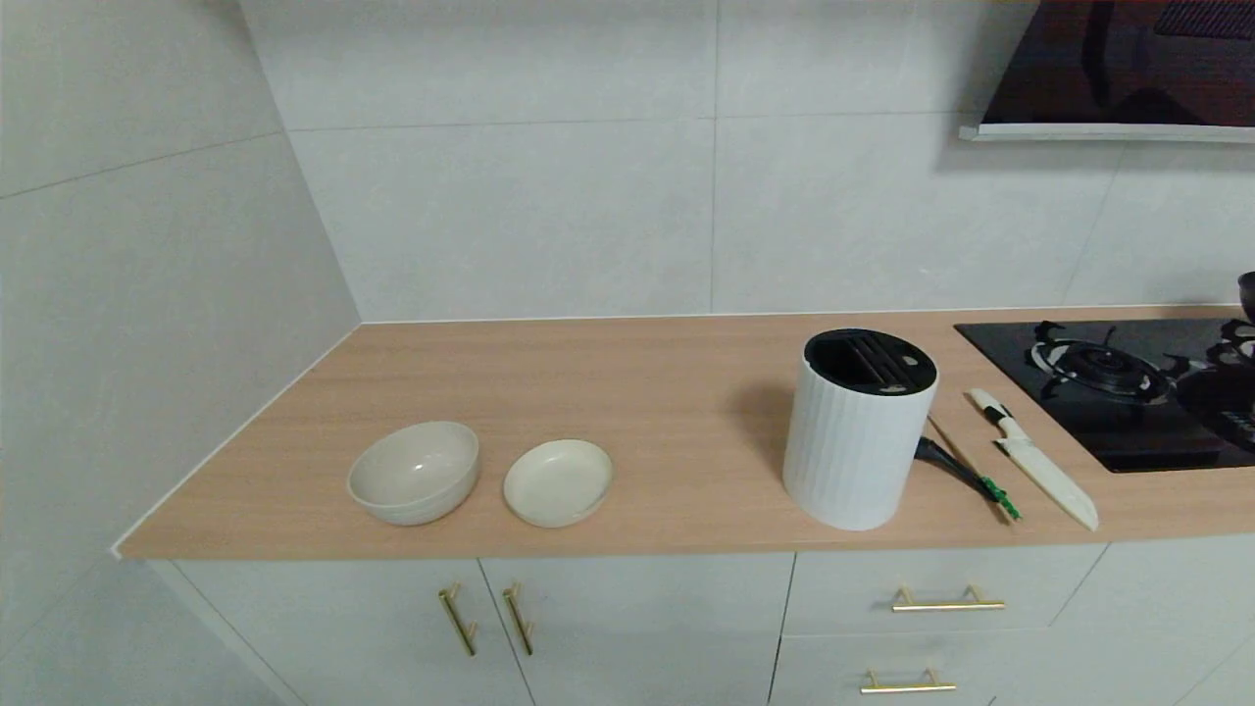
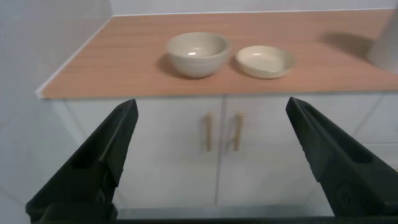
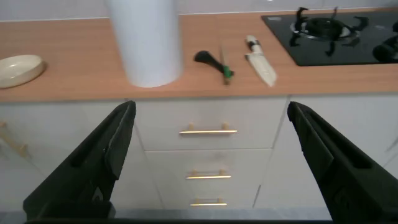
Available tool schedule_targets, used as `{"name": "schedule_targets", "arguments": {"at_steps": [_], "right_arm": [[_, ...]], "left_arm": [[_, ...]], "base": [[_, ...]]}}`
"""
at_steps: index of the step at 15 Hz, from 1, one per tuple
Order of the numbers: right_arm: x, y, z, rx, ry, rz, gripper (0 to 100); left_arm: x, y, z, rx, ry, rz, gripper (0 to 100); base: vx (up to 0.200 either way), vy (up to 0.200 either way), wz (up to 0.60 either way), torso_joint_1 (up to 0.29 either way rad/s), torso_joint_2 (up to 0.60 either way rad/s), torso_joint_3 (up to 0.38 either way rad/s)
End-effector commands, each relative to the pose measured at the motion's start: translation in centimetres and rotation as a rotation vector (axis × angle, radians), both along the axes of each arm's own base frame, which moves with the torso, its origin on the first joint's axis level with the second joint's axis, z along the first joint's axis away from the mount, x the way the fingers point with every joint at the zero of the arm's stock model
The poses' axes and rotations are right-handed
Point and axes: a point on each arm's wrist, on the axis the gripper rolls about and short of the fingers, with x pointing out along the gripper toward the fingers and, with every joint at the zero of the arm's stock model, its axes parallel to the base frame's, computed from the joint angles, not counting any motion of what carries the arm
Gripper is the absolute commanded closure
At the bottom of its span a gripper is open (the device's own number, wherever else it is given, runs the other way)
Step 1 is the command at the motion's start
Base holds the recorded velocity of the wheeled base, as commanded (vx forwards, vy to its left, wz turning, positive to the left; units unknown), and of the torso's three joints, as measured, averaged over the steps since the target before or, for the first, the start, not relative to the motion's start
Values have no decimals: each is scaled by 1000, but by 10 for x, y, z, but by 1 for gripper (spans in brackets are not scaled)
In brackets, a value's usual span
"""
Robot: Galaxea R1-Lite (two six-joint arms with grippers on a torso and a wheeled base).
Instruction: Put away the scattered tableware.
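Observation:
On the wooden counter [image 1: 627,382] sit a deep cream bowl [image 1: 415,472] [image 2: 196,53] and, beside it, a shallow cream dish [image 1: 558,480] [image 2: 264,60] [image 3: 17,69]. A white ribbed holder with a black slotted top [image 1: 860,428] [image 3: 144,40] stands further right. Next to it lie a black-handled utensil with a green tip [image 1: 966,477] [image 3: 213,62], a thin stick and a white knife [image 1: 1034,460] [image 3: 260,61]. My left gripper [image 2: 211,155] is open, held low in front of the cabinet doors below the bowls. My right gripper [image 3: 211,155] is open, in front of the drawers below the holder.
A black gas hob [image 1: 1128,387] [image 3: 339,34] takes the counter's right end, with a range hood [image 1: 1118,69] above. Tiled walls close the back and the left. Below are cabinet doors with gold handles [image 1: 485,618] [image 2: 221,132] and drawers [image 1: 946,598] [image 3: 208,131].

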Motion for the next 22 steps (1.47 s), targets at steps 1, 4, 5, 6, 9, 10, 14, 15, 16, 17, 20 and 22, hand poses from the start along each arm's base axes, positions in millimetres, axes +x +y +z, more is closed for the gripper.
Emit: {"name": "schedule_targets", "arguments": {"at_steps": [1, 4, 5, 6, 9, 10, 14, 15, 16, 17, 20, 22], "right_arm": [[0, 0, 0, -1, 1, 0, 0], [0, 0, 0, -1, 0, 0, 0], [0, 0, 0, -1, 0, 0, 0], [0, 0, 0, -1, 1, 0, 0], [0, 0, 0, -1, 1, 0, 0], [0, 0, 0, -1, 0, 0, 0], [0, 0, 0, -1, 1, 0, 0], [0, 0, 0, -1, 1, 0, 0], [0, 0, 0, -1, 1, 0, 0], [0, 0, 0, -1, 1, 0, 0], [0, 0, 0, -1, 1, 0, 0], [0, 0, 0, -1, 0, 0, 0]], "left_arm": [[0, 0, 0, 0, 0, 0, 0], [0, 0, 0, 0, 0, 0, 0], [0, 0, 0, 0, 0, 0, 0], [0, 0, 0, 0, 0, 0, 0], [0, 0, 0, 0, 0, 0, 0], [0, 0, 0, 0, 0, 0, 0], [0, 0, 0, 0, 0, 0, 0], [0, 0, 0, 0, 0, 1, 0], [0, 0, 0, 0, 0, 0, 0], [0, 0, 0, 0, 0, 0, 0], [0, 0, 0, 2, 0, 0, 0], [0, 0, 0, 2, 0, 0, 0]], "base": [[0, 200, 0, 2, 7, -2], [0, 200, 0, 4, 1, 1], [0, 200, 0, 2, -7, 2], [0, 200, 0, 2, 7, -2], [0, 200, 0, 4, 4, 2], [0, 200, 0, 7, 2, 2], [0, 200, 0, -1, 2, 2], [0, 200, 0, 2, 2, -2], [0, 200, 0, 7, -2, -2], [0, 0, 0, 0, 0, 0], [0, 0, 0, 0, 0, 0], [0, 0, 0, 0, 0, 0]]}}
